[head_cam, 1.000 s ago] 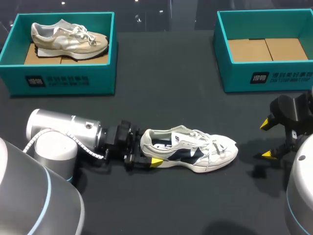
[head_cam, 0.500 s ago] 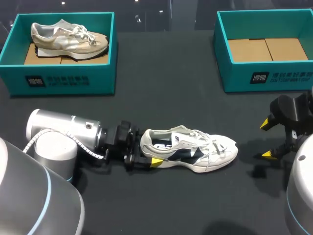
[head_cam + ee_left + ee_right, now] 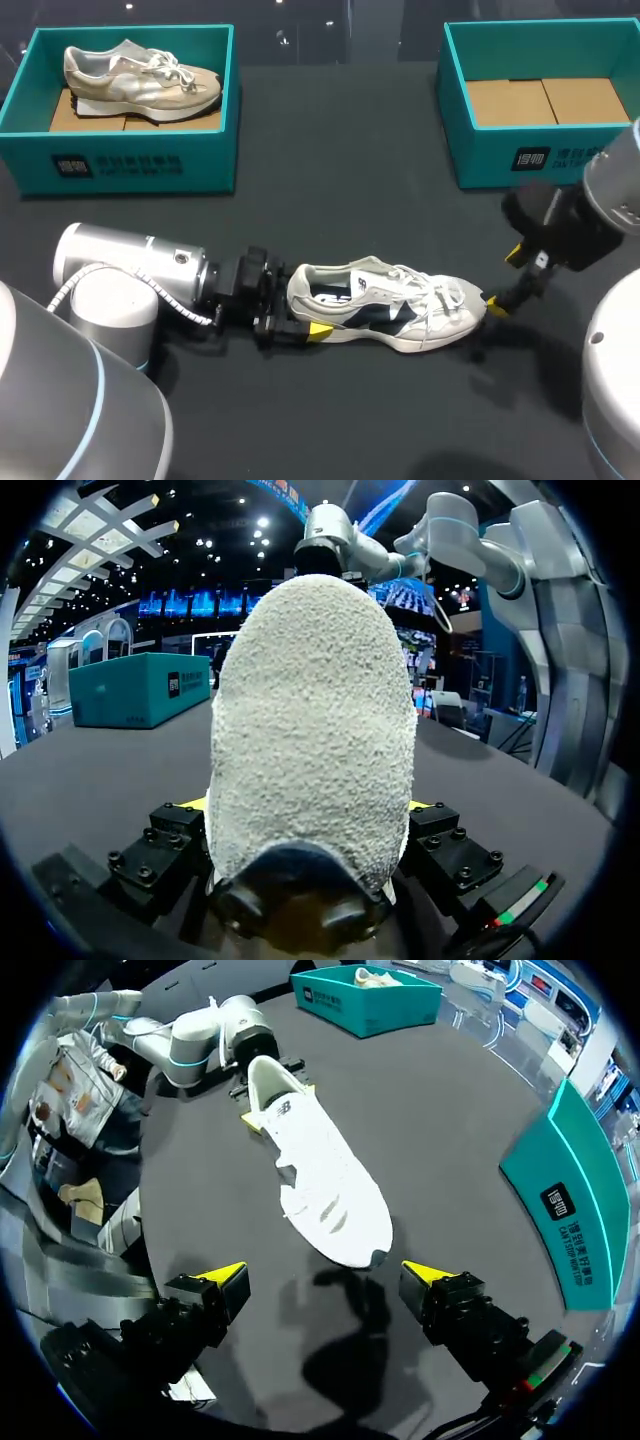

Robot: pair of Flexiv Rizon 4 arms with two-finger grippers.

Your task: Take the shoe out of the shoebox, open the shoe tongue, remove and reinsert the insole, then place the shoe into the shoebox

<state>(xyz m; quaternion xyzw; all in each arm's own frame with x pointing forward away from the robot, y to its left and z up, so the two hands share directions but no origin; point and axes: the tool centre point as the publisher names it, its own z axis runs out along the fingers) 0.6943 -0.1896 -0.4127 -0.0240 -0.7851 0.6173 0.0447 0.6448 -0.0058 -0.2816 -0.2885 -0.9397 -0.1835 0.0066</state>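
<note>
A white and navy shoe [image 3: 390,305] stands on its sole on the black table, toe to the right. My left gripper [image 3: 300,318] stands at its heel; in the left wrist view the heel [image 3: 312,730] fills the space between the fingers, which press it from both sides. My right gripper [image 3: 505,280] hangs open just right of the toe, nothing between its fingers. In the right wrist view the shoe [image 3: 320,1175] lies ahead of the right gripper [image 3: 325,1275], toe nearest. The teal shoebox [image 3: 560,155] at the back right holds only its cardboard floor.
A second teal box [image 3: 130,165] at the back left holds a beige shoe [image 3: 140,75]. Bare black table lies between the two boxes and in front of the white shoe.
My right arm has swung left, bringing its open gripper from the table's right edge to just beside the shoe's toe. The left arm and the shoe have not moved.
</note>
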